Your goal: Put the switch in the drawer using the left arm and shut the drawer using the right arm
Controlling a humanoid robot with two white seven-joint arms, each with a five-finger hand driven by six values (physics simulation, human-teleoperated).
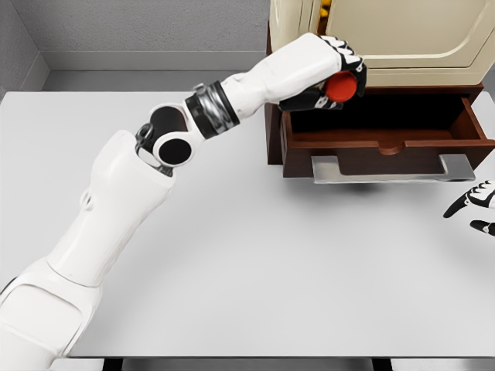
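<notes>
Landmark: the drawer (pixel 387 127), dark brown wood, pulled out from the base of a cream cabinet (pixel 387 35) at the far right of the table (pixel 271 270).
Drawer state: open, its dark inside showing; a grey metal handle (pixel 390 168) runs along its front panel, facing the robot.
Switch: the switch (pixel 340 88) shows as a red rounded piece, held above the drawer's left rear corner, just over the rim and not resting inside.
Left hand: the left hand (pixel 332 73) has its fingers curled around the switch, black pads wrapping its top and sides; the hand sits at the drawer's left end, against the foot of the cabinet.
Left arm: reaches from the lower left corner diagonally across the table up to the drawer's left end, elbow bent well to the left of the drawer.
Right hand: the right hand (pixel 476 205) shows only partly at the right edge, in front of the drawer and below the handle's right end, apart from it; its visible fingers are spread loosely and hold nothing.
Table: white and flat, carrying the cabinet and drawer.
</notes>
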